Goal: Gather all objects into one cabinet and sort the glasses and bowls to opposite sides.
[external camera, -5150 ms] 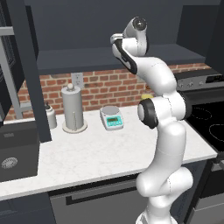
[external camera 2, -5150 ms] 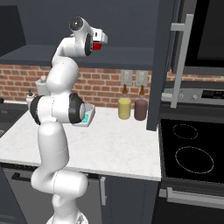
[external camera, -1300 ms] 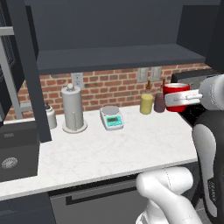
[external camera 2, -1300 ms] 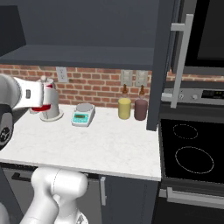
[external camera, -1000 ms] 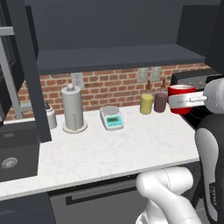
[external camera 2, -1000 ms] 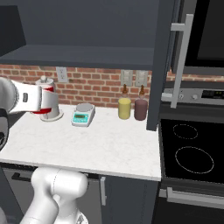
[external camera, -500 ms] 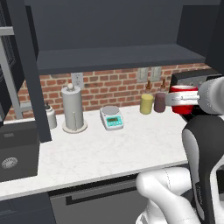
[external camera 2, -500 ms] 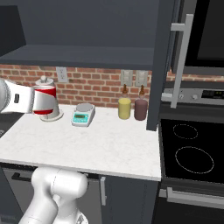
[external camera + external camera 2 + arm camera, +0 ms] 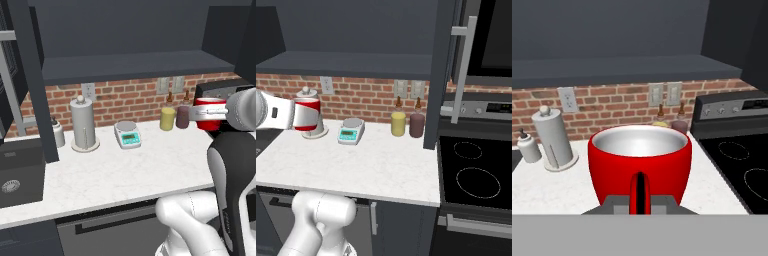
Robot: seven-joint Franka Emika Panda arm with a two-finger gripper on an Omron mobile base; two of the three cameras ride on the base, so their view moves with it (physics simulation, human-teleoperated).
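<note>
From my seat, the paper-towel holder stands near the bench's back left, the small scale mid-back, then the yellow canister and maroon canister against the brick. At the bench's right edge my claw pinches the red cup, upright in the air, under the open cabinet.

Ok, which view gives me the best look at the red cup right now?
The hand view: the red cup sits large and centred, its pale inside open to the camera. The left base view and right base view show it small, from the side, in the pincer.
</note>
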